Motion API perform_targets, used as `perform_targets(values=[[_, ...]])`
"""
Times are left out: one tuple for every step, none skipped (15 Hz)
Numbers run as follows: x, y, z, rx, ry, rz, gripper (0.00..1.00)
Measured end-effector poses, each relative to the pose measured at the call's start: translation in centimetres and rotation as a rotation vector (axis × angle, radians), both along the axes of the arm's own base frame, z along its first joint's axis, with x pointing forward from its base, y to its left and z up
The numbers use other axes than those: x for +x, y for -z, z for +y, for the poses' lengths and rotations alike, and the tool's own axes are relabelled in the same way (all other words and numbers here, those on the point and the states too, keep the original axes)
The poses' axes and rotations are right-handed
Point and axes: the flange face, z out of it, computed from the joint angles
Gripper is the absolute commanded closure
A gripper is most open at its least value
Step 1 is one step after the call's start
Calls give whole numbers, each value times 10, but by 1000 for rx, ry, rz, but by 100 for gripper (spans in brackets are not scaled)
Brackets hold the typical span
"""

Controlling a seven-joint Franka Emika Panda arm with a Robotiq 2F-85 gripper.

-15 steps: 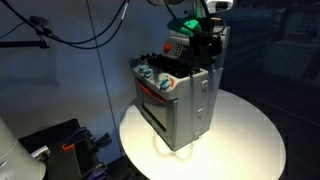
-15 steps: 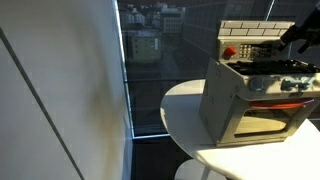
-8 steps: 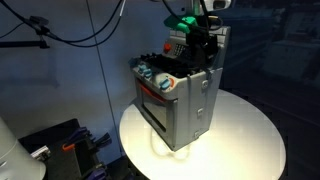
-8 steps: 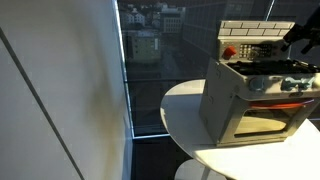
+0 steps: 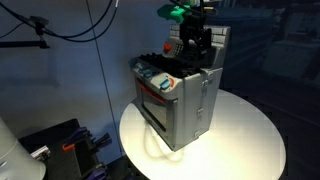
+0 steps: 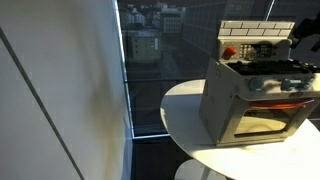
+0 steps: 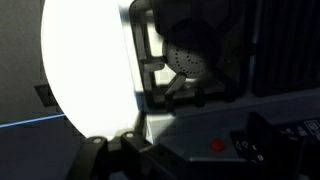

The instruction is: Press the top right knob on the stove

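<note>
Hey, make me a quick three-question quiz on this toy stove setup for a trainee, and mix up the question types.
1. True or false: the toy stove stands on a round white table.
2. Where is the gripper? A) above the stove's top, near the brick back panel; B) down on the tabletop; C) under the table.
3. Fill in: the oven door has ___ trim.
Key: 1 true; 2 A; 3 red.

We see dim exterior views; below the gripper (image 5: pixel 196 52) the round table (image 5: pixel 250 135) glares white, and the wrist view is blurred.
</note>
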Motion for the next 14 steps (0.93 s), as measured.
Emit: perform_targets(values=[[-4,-4,1,1,-4,14,0],[-7,-7,1,3,-9,32,0],[-12,-11,2,4,-15,54,0],[-16,-15,3,3,-21,74,0],[-21,-20,4,-2,-27,93,0],[-26,-25,5,-8,-33,111,0],[-31,-30,6,-14,-41,130,0],[-36,-35,7,-20,-48,149,0],[-41,-39,9,-27,-55,168,0],[-45,-44,10,-32,-62,189,0],[-50,-48,12,-32,-67,209,0],[-54,-53,13,-31,-72,229,0],[-58,-58,15,-27,-75,246,0],[-61,-63,16,-23,-78,257,0]])
